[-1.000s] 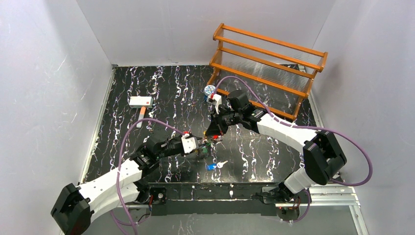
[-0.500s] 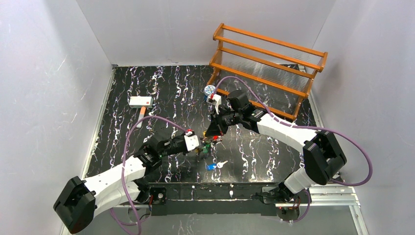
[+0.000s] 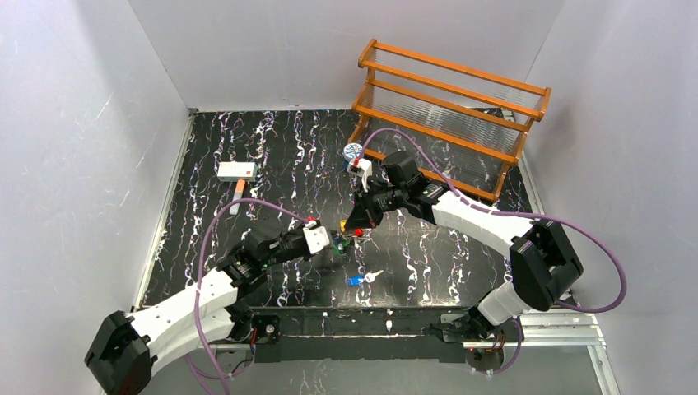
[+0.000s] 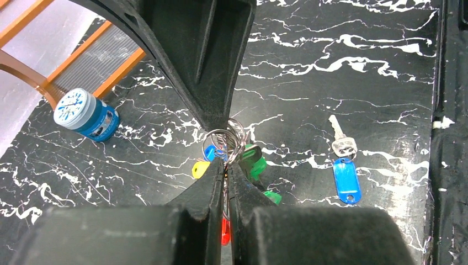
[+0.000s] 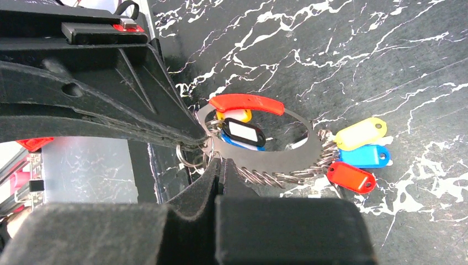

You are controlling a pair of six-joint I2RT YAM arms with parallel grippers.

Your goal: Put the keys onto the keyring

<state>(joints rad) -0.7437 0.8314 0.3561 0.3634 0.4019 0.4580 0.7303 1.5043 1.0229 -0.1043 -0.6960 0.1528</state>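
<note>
Nearest the arm bases, a loose key point(image 4: 343, 144) with a blue tag lay flat on the bench point(image 3: 272, 156). Just beyond it, at mid-bench, the left fingers point(image 4: 221, 175) were pinched fully shut on the keyring point(image 5: 295, 160). The right fingers point(image 5: 215, 172), likewise closed, gripped it from the opposite side. Keys point(image 5: 361, 132) with red, yellow, blue and green tags clustered on it. Farther back stood a tin point(image 4: 85, 114) and a rack point(image 3: 453, 107).
</note>
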